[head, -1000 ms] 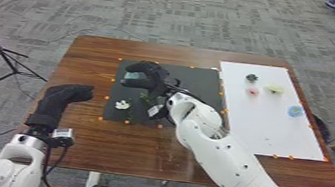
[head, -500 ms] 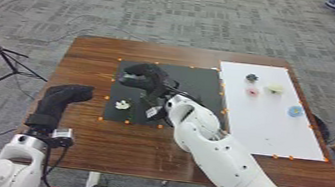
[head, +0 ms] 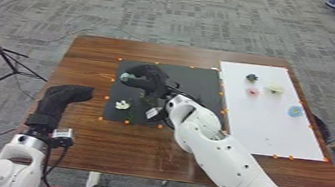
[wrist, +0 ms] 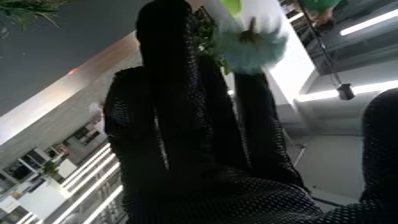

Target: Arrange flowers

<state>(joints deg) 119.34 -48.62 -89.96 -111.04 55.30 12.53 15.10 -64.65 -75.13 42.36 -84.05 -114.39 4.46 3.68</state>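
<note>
- Grey patterned carpet (head: 190, 13) spreads around a brown wooden bench (head: 87, 148), with a black tripod (head: 0, 54) standing off its left side.
- On the bench, orange marks edge a dark mat (head: 203, 80) and a white sheet (head: 266, 134) to its right.
- Over the dark mat is the right hand (head: 152, 76); its fingers (wrist: 169, 100) are about half open, and its thumb (wrist: 382, 145) stands well apart from them.
- Close by the fingertips is a pale blue-green flower (wrist: 253, 50); I cannot tell whether they grip it or merely touch it.
- Near that hand, on the dark mat, is a white flower (head: 122, 105), with green foliage (head: 149, 101) between the two.
- Farther right, the white sheet carries a dark green piece (head: 251, 77), a cream flower (head: 275, 88), a pink flower (head: 252, 91) and a blue flower (head: 295, 111).
- At the bench's left is the left hand (head: 64, 94); whether open or closed, I cannot tell.
</note>
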